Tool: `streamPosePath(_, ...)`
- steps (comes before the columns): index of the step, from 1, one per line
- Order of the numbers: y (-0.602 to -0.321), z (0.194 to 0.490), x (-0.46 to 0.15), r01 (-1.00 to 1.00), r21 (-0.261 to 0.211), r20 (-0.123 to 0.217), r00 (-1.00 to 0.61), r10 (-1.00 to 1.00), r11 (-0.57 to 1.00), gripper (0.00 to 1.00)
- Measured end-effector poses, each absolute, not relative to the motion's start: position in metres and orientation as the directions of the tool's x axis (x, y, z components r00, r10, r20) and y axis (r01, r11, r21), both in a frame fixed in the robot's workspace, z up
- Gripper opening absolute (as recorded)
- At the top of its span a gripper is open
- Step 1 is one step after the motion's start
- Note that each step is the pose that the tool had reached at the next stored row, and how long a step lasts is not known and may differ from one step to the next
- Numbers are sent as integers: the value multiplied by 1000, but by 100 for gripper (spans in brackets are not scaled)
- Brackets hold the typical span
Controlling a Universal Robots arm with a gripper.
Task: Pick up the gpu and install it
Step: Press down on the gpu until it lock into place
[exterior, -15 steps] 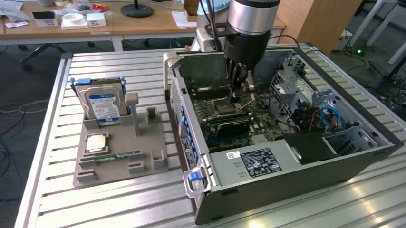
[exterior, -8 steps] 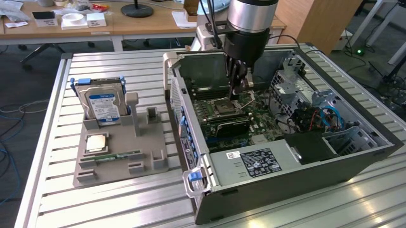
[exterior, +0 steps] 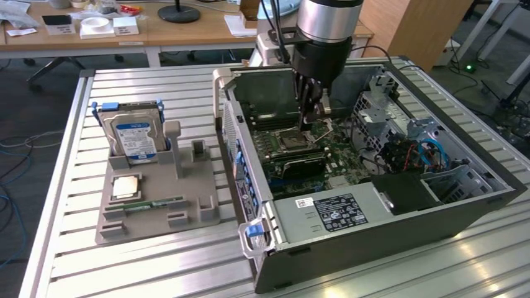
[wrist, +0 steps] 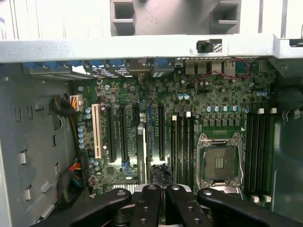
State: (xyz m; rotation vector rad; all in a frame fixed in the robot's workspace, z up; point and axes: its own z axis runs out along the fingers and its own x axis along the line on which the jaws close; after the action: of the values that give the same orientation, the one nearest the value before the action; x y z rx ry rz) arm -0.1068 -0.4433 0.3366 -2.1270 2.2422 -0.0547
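One gripper (exterior: pixel 312 118), fingers together, hangs inside the computer case (exterior: pixel 463 205) at frame centre; contact with the motherboard (wrist: pixel 142 94) risks damaging components.

1. The hard drive (exterior: pixel 135 138) standing in the grey holder (exterior: pixel 157 198) carries a blue and white label; its print cannot be read.
2. The power supply (exterior: pixel 331 214) in the computer case (exterior: pixel 431 214) has a black label with white print and symbols; none of it can be read.
3. A small white sticker (exterior: pixel 304 202) sits just beside that black label; its marks cannot be read.
4. The motherboard (wrist: pixel 189 101) shows no legible lettering.
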Motion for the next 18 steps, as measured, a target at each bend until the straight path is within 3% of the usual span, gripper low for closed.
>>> streamPosePath(5, -443, 337, -102, -999, 8, -8, -53, -999, 53, 11)
streamPosePath(18, -450, 332, -95, -999, 9, -8, -51, -999, 51, 11)
